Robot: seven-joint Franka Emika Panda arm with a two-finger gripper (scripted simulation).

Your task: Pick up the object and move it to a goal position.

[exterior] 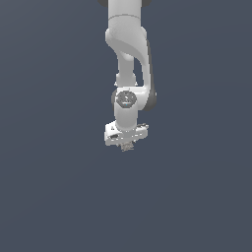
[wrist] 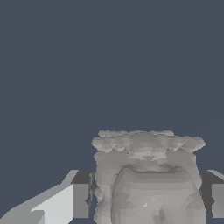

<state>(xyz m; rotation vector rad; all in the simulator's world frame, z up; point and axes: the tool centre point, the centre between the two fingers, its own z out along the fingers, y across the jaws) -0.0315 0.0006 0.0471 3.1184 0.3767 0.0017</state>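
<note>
The white arm hangs down in the middle of the exterior view, with my gripper (exterior: pixel 128 146) at its lower end. A tiny grey-brown irregular object (exterior: pixel 128 146) sits just under the white hand, between the fingers. In the wrist view the object (wrist: pixel 146 175) fills the space between the two dark finger pads (wrist: pixel 81 199), which touch its sides. The gripper (wrist: pixel 146 201) is shut on the object. In the exterior view no shadow or surface contact shows under the object, so I cannot tell how high it is held.
A plain dark blue-grey surface (exterior: pixel 54 187) fills both views. No other objects, containers or edges show.
</note>
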